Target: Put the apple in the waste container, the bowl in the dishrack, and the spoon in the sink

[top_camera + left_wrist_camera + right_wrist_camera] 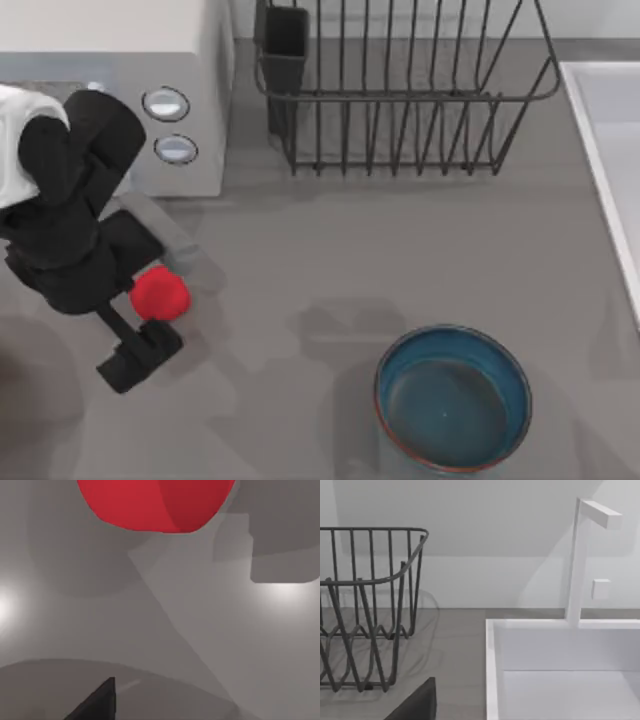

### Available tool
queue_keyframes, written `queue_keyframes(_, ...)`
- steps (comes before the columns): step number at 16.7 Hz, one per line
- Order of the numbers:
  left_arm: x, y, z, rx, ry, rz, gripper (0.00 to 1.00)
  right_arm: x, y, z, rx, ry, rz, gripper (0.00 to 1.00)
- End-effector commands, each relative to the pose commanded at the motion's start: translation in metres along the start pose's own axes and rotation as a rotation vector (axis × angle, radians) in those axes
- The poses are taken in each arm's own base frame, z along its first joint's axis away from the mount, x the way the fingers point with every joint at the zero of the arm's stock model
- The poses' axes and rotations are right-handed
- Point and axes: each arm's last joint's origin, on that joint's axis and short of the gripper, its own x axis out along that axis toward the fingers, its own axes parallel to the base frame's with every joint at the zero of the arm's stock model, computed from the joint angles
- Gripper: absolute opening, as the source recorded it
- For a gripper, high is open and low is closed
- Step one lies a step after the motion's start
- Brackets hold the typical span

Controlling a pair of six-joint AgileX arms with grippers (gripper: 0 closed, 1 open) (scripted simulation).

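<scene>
left gripper [150, 325] at table's left, fingers apart near apple [160, 293] | bowl [452, 397] sits front-right | right gripper: can't tell

In our right wrist view, the dishrack [367, 610] stands on the grey counter [455, 645] beside the sink [492, 672], with a gap between them. A white faucet [577, 565] rises upright from the sink's far rim. A dark finger tip [417, 705] of our own gripper shows.
</scene>
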Motion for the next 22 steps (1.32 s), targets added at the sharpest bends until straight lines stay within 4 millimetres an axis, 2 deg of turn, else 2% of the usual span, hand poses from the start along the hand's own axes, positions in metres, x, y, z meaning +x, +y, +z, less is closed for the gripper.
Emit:
queue_keyframes(4, 0.001, 0.022, 0.045, 0.055, 0.044, -0.03, 1.0, 0.0, 0.0, 0.0, 0.0, 0.0, 0.0, 1.0)
queue_keyframes(7, -0.002, 0.034, 0.064, 0.065, 0.027, -0.025, 1.0, 0.0, 0.0, 0.0, 0.0, 0.0, 0.0, 1.0)
queue_keyframes(14, -0.002, 0.036, 0.067, 0.063, 0.019, -0.021, 1.0, 0.0, 0.0, 0.0, 0.0, 0.0, 0.0, 1.0)
queue_keyframes(16, 0.01, 0.036, 0.067, 0.064, 0.023, -0.024, 1.0, 0.0, 0.0, 0.0, 0.0, 0.0, 0.0, 1.0)
queue_keyframes(22, 0.064, 0.035, 0.066, 0.064, 0.018, -0.021, 1.0, 0.0, 0.0, 0.0, 0.0, 0.0, 0.0, 1.0)
